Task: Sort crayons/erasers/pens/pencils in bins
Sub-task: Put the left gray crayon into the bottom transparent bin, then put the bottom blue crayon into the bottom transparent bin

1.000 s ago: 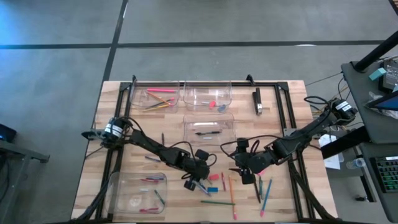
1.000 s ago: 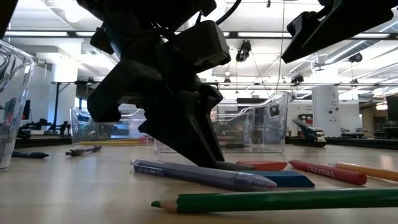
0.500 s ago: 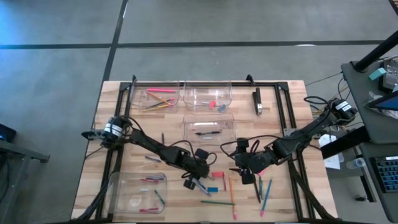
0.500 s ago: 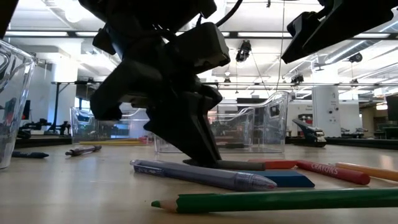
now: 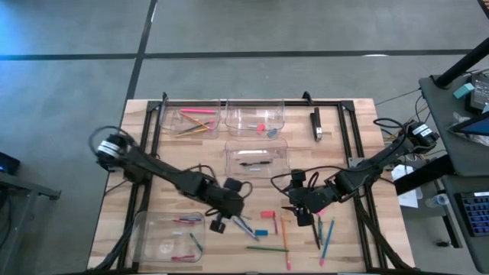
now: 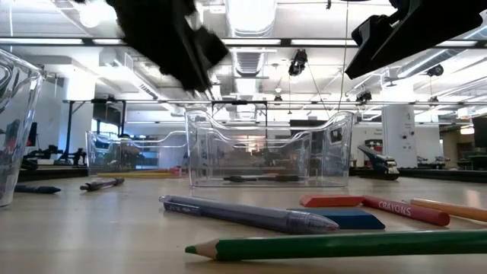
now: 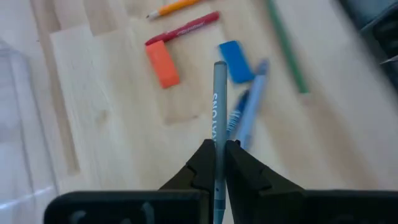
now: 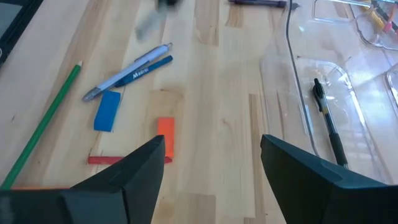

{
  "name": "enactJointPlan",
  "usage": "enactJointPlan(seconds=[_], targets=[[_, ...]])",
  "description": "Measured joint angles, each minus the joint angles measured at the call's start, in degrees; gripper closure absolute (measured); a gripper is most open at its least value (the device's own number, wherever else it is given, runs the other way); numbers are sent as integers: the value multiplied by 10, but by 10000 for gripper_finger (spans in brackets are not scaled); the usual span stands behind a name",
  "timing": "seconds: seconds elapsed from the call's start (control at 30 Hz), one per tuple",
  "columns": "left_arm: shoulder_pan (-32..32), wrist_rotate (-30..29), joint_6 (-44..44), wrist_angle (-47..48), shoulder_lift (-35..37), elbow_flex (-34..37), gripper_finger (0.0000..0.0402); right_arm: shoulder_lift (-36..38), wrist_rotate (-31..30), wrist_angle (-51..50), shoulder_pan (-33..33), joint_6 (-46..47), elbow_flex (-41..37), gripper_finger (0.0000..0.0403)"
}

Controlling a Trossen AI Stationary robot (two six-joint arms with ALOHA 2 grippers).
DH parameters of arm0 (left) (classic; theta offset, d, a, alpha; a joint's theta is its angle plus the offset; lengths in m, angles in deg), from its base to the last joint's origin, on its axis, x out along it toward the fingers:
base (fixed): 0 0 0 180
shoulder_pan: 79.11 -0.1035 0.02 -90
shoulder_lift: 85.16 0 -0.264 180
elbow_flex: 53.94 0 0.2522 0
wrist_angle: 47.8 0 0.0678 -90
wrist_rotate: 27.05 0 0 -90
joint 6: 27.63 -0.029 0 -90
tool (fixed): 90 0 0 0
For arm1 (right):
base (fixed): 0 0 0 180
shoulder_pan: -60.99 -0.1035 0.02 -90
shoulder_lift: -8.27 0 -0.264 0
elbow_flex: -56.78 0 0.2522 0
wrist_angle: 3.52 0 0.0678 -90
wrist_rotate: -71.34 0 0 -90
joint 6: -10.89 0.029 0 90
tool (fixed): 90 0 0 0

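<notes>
My left gripper (image 7: 219, 149) is shut on a grey crayon (image 7: 219, 99) with white lettering, held above the table; in the high view it (image 5: 219, 224) hovers between the near-left bin (image 5: 168, 235) and the loose sticks. Below it lie a clear purple pen (image 6: 243, 215), a blue eraser (image 7: 235, 60), a red eraser (image 7: 163, 62), a red crayon (image 7: 183, 28) and a green pencil (image 6: 342, 245). My right gripper (image 8: 211, 162) stands open above the table to their right, holding nothing. My left gripper pinches the grey crayon's shaft (image 7: 219, 134) between its two fingers. The fingers slant down toward the table and lie along the crayon, whose long free end sticks out past the fingertips. The crayon is lifted clear of the table.
Two bins stand at the far edge, one with pencils (image 5: 199, 121), one with erasers (image 5: 256, 118). A middle bin (image 5: 257, 156) holds a black pen (image 8: 328, 124). A black block (image 5: 316, 124) lies at the far right. More pencils (image 5: 325, 233) lie near my right gripper.
My left gripper has risen from the table and drawn toward the table's left edge, taking the grey crayon with it. That crayon lay behind the clear purple pen and now hangs clear of the table. The other sticks and erasers stay where they lay.
</notes>
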Motion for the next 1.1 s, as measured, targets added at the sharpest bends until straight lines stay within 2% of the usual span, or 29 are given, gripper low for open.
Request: enactJointPlan(seconds=[0.2,0.37,0.53,0.73,0.87,1.1], targets=[[48,-18,125,122,103,2,398,0,0,0,-1,5,0,149],[117,-52,262,222,171,8,398,0,0,1,-3,6,0,149],[195,-88,393,287,198,23,398,0,0,2,-3,7,0,149],[249,-89,516,288,197,64,393,0,0,9,-3,6,0,149],[258,-88,562,277,197,93,357,0,0,16,-3,5,0,149],[254,-89,572,279,199,100,258,0,0,15,-3,6,0,149]])
